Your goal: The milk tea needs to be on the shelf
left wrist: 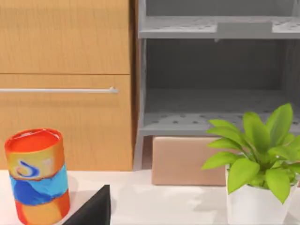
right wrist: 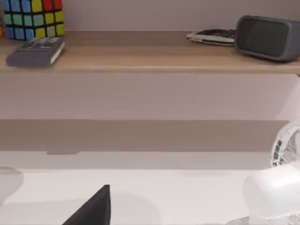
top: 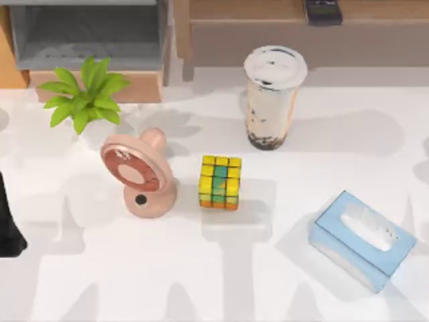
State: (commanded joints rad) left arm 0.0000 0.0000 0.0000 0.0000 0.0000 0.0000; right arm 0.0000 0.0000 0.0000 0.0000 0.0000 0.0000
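Left gripper (left wrist: 93, 210) is seen in its own wrist view as one dark corner low over the white table (top: 221, 275); if it is wide or narrow I cannot tell. The left arm (top: 8, 225) sits at the left edge of the top view. For the right gripper (right wrist: 93, 208) it is the same, a dark corner above the table, and I cannot tell its state.

The milk tea (top: 271, 100) stands upright on the table in the upper middle of the top view, a little to the right. It is just in front of the shelf (top: 301, 40), not on it. Its white lid is on, and inside are beige drink and dark pearls at the bottom.

At the lower right lies a light blue tissue box (top: 362, 240) with white tissue in its opening. At the upper left a white pot (left wrist: 255, 206) holds a green plant (top: 84, 94), in front of the grey-lined cubby (top: 87, 33). The puzzle cube (top: 220, 182) stands in the centre.
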